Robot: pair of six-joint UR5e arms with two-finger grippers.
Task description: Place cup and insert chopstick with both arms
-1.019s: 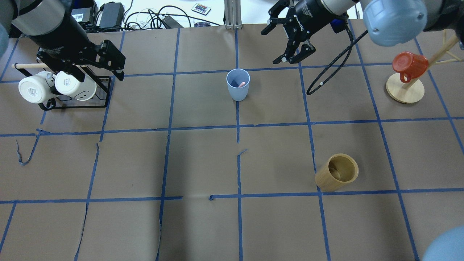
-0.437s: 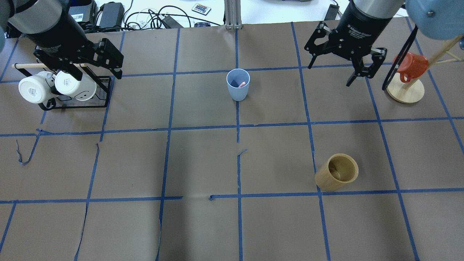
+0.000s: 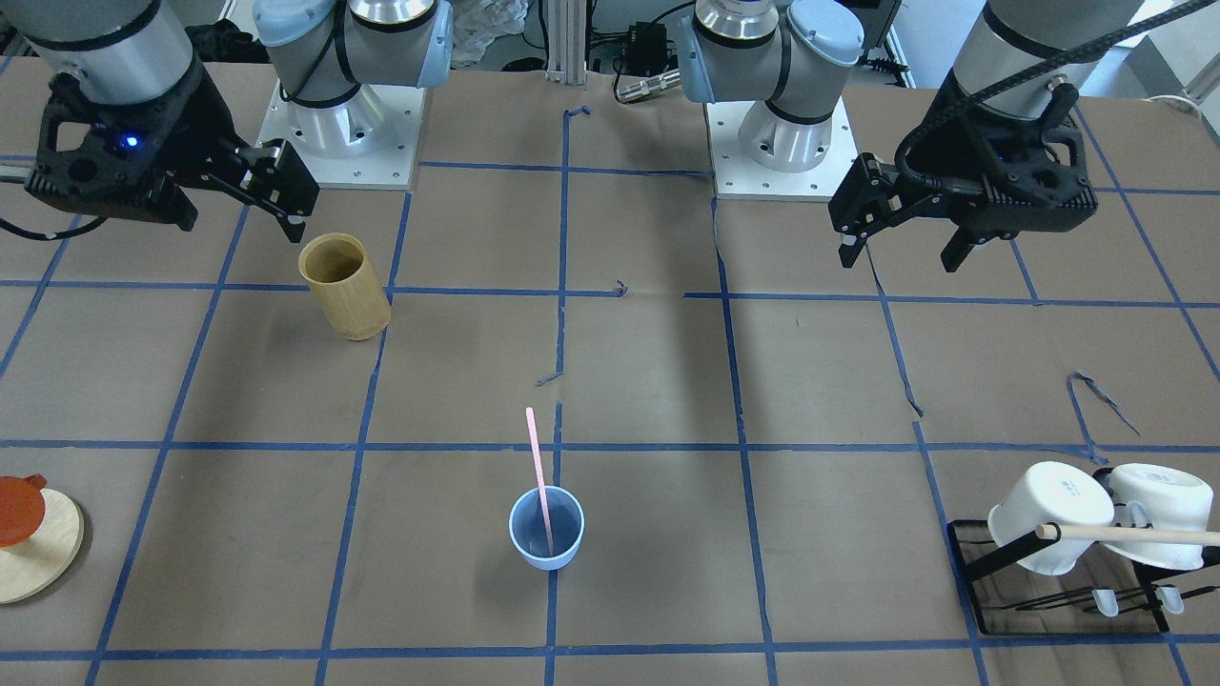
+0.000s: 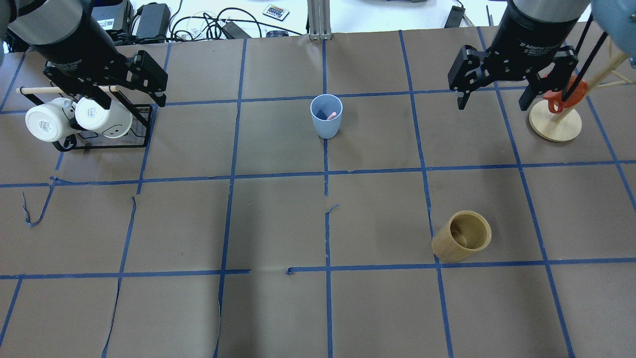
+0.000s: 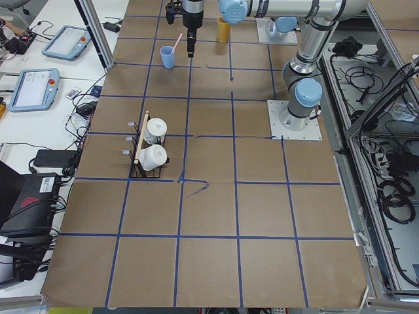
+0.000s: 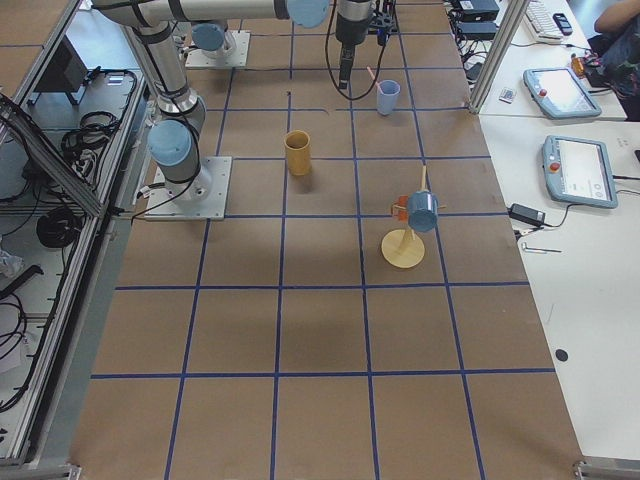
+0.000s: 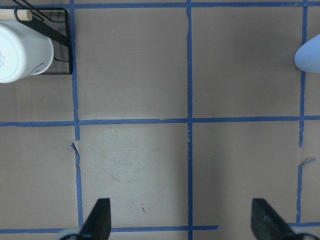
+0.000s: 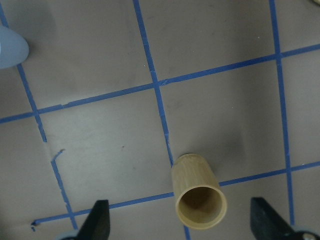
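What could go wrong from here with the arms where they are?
1. The pink chopstick leans well above the rim of the blue cup; an arm crossing low could catch it and tip the cup.
2. In the overhead view the open right pincer and its cable sit close to the red mug on the wooden stand; heights are unclear, but the cable might snag it.
3. The open left pincer hangs high, well clear of the white mugs; a careless descent could still knock them.

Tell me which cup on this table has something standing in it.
The light blue cup at mid-table: a pink chopstick leans inside it. The bamboo cup is empty; the white mugs and red mug hang sideways.
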